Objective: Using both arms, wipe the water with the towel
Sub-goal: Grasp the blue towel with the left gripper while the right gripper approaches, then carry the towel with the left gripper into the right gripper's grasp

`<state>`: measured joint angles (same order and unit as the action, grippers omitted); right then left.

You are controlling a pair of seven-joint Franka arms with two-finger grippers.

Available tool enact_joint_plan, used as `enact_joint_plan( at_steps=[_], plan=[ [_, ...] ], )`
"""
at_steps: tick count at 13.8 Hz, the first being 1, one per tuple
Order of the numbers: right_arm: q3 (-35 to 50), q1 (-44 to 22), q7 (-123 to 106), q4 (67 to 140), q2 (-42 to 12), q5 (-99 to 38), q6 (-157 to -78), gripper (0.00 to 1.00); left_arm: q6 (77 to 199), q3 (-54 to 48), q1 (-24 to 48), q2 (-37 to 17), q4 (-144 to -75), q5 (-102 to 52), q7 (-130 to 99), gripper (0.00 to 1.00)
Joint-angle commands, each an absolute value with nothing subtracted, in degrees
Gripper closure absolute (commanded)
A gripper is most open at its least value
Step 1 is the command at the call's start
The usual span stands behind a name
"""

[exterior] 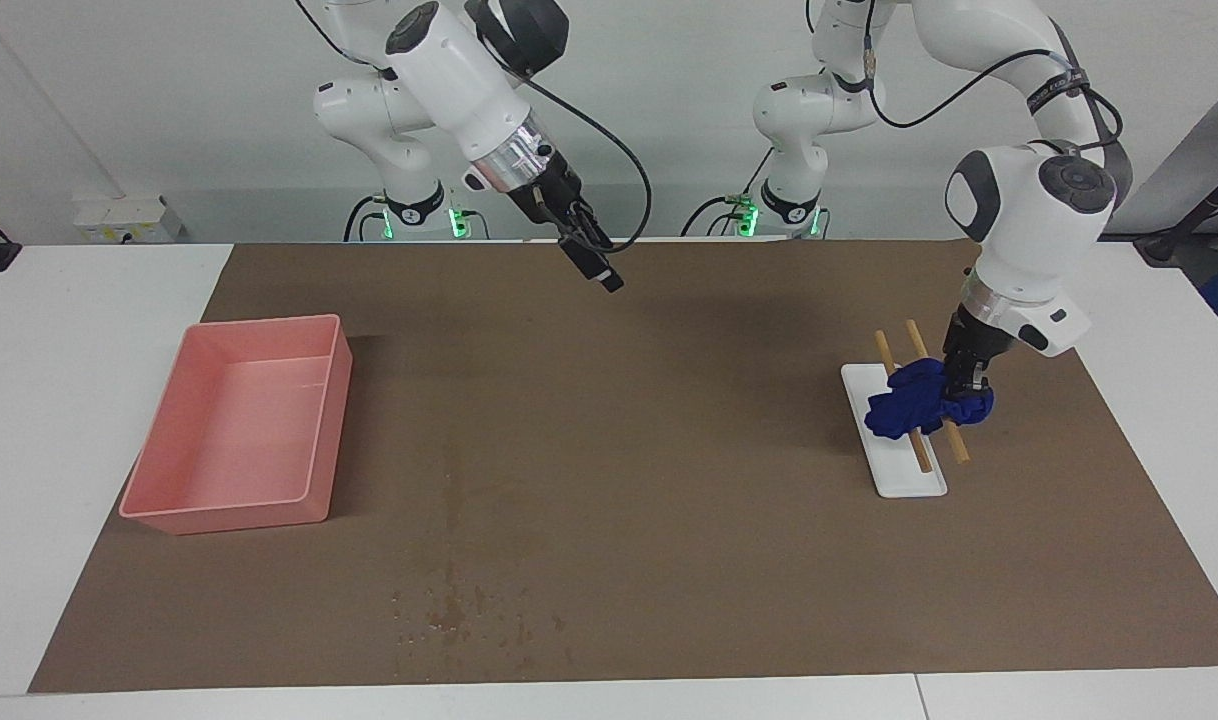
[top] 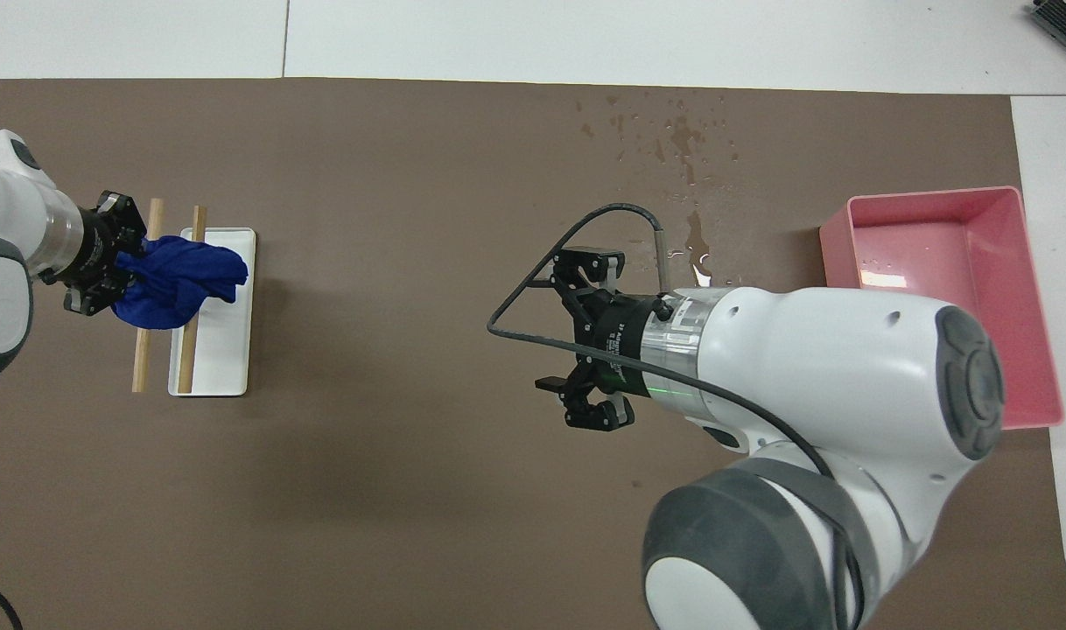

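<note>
Brown mat [exterior: 669, 480] | left end effector [exterior: 969, 385] clamps towel [exterior: 914, 400] | right end effector [top: 596, 339] apart

Two robot arms: one [exterior: 1029, 215] at the frame's right, one [exterior: 469, 90] at upper centre. One blue towel [exterior: 914, 400], one white tray [exterior: 894, 440], two wooden sticks [exterior: 924, 455], one pink bin [exterior: 239, 425], one brown mat [exterior: 669, 450], one patch of water droplets [exterior: 459, 600].
</note>
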<state>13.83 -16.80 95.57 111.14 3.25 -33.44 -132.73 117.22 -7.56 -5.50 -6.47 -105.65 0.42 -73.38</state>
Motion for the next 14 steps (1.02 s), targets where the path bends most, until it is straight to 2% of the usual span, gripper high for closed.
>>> enact_joint_plan(
  at_steps=[1,3,4,6,14],
  plan=[
    [13.71,-18.71,97.30,111.36,1.77,-34.98,-135.44,0.00,111.55,-7.29,-4.66,-4.23,-99.95,-10.32,-71.98,1.00],
    [13.71,-20.64,96.94,110.83,-0.95,-34.98,-136.22,0.00,110.48,-7.21,-4.48,-1.51,-99.84,-18.34,-72.07,1.00],
    [13.71,-21.87,97.29,110.83,-1.84,-34.98,-139.19,0.00,108.74,-7.29,-4.13,-0.71,-100.02,-20.98,-72.07,1.00],
    [13.71,-22.15,97.47,110.57,-2.63,-35.07,-140.45,0.00,105.65,-7.47,-0.90,1.22,-100.63,-25.21,-72.51,1.00],
    [13.71,-23.38,97.91,110.48,-3.78,-35.25,-142.12,0.00,105.91,-7.47,14.14,4.66,-106.96,-26.63,-79.53,1.00]
  ],
)
